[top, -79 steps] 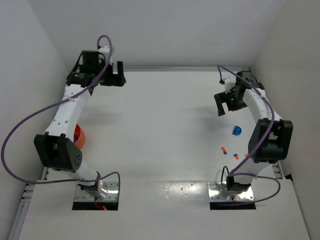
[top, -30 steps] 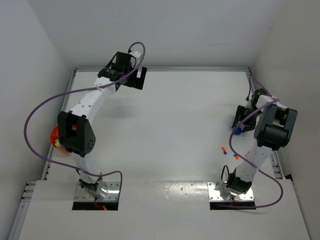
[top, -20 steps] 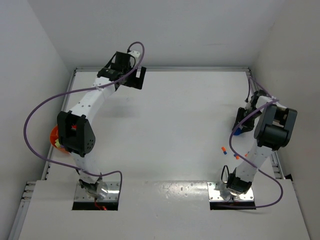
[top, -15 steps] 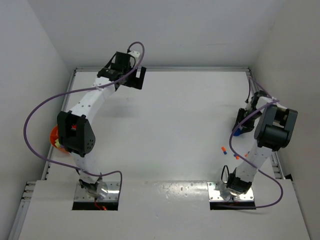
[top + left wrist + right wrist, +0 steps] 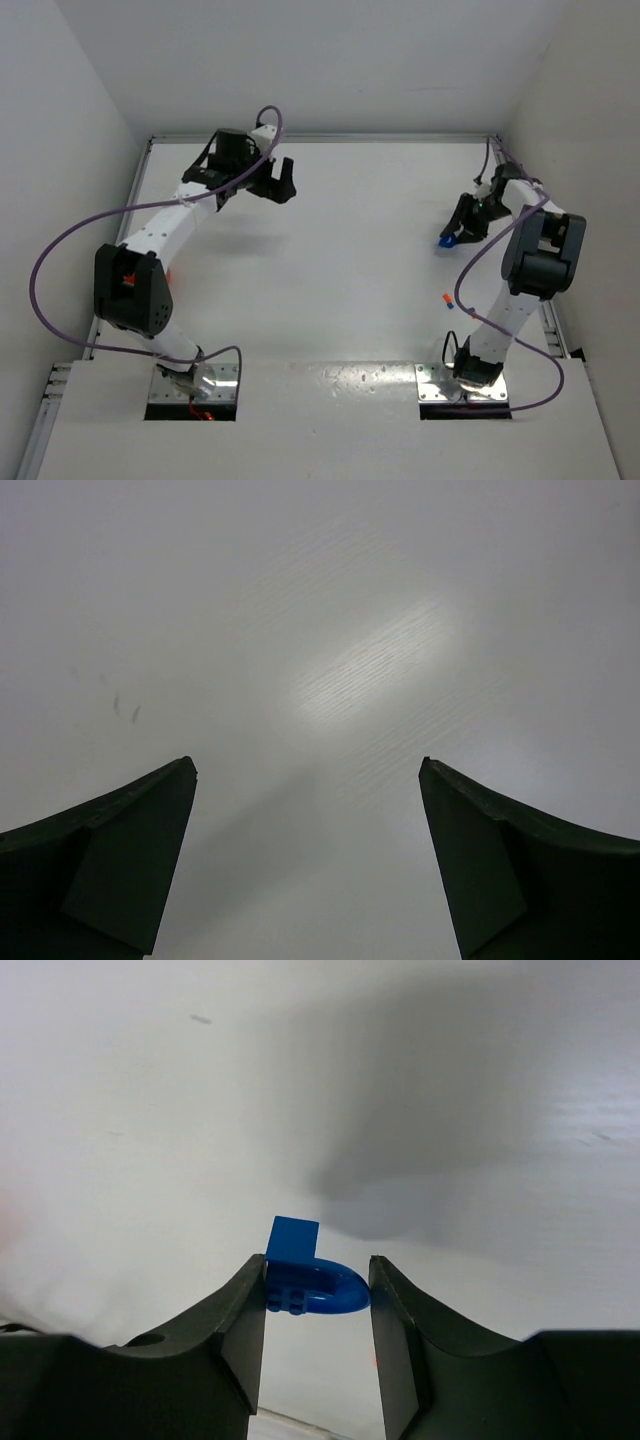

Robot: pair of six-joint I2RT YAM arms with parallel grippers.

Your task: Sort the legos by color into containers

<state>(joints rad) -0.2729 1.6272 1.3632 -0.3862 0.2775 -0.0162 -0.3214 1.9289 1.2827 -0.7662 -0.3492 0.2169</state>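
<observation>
A blue curved lego (image 5: 333, 1297) sits between the fingers of my right gripper (image 5: 317, 1278), which is shut on it above the white table. From above, that gripper (image 5: 452, 234) hangs at the far right with the blue lego (image 5: 446, 241) at its tip. A tiny orange and blue lego pair (image 5: 448, 300) lies on the table nearer the right arm's base. My left gripper (image 5: 279, 181) is at the far left-centre, open, with only bare table between its fingers (image 5: 130, 860). The orange container (image 5: 165, 270) shows only as a sliver beside the left arm's elbow.
White walls close in the table on the left, back and right. The right arm's purple cable (image 5: 470, 262) loops down beside the forearm. The left arm's elbow (image 5: 128, 292) stands over the left edge of the table.
My right gripper has closed on the blue lego and carried it up and to the left. The left arm's elbow swung lower, and its gripper shifted slightly right.
</observation>
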